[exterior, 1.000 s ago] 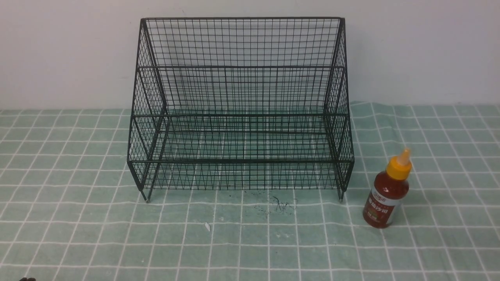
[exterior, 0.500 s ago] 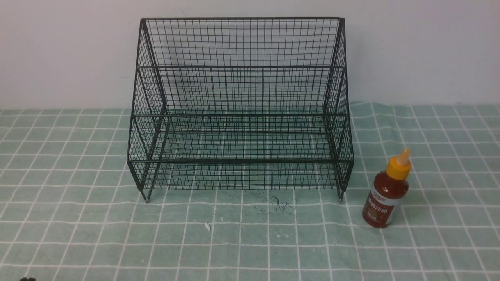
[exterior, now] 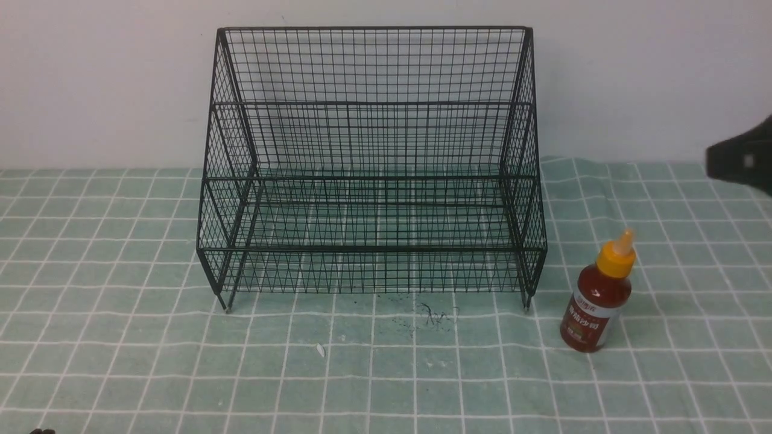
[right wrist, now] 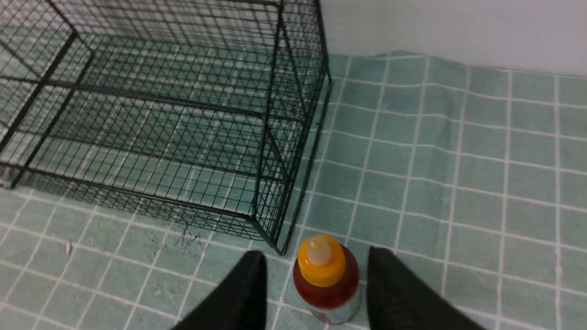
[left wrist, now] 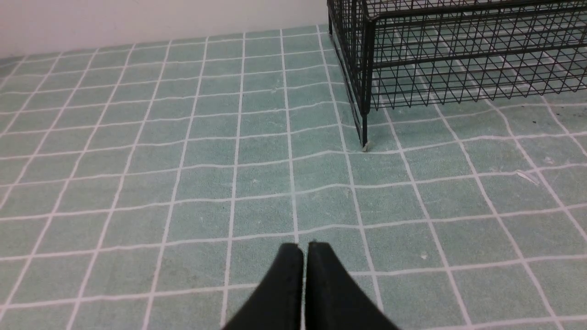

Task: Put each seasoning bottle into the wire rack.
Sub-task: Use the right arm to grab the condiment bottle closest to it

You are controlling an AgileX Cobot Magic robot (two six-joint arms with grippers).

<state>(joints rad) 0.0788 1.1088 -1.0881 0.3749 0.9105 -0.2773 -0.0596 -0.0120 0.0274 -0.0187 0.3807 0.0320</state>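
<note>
The seasoning bottle [exterior: 597, 301] stands upright on the green checked cloth, just right of the wire rack's [exterior: 371, 181] front right foot. It has dark red sauce, a yellow-orange cap and a white-and-red label. The rack holds nothing. My right gripper [right wrist: 317, 253] is open up and to the right of the bottle [right wrist: 326, 282], not yet around it and not touching. A black part of it shows at the right edge of the front view [exterior: 742, 158]. My left gripper [left wrist: 303, 247] is shut and empty, low over the cloth, left of the rack's front left foot [left wrist: 364, 145].
The rack stands against the white wall [exterior: 90, 78]. The cloth [exterior: 120, 337] covers the table and is rumpled to the right of the rack. Small dark marks [exterior: 431, 316] and a white fleck [exterior: 320, 349] lie in front of the rack.
A black part of my right gripper has come into the front view at the right edge. The bottle and the rack have not moved.
</note>
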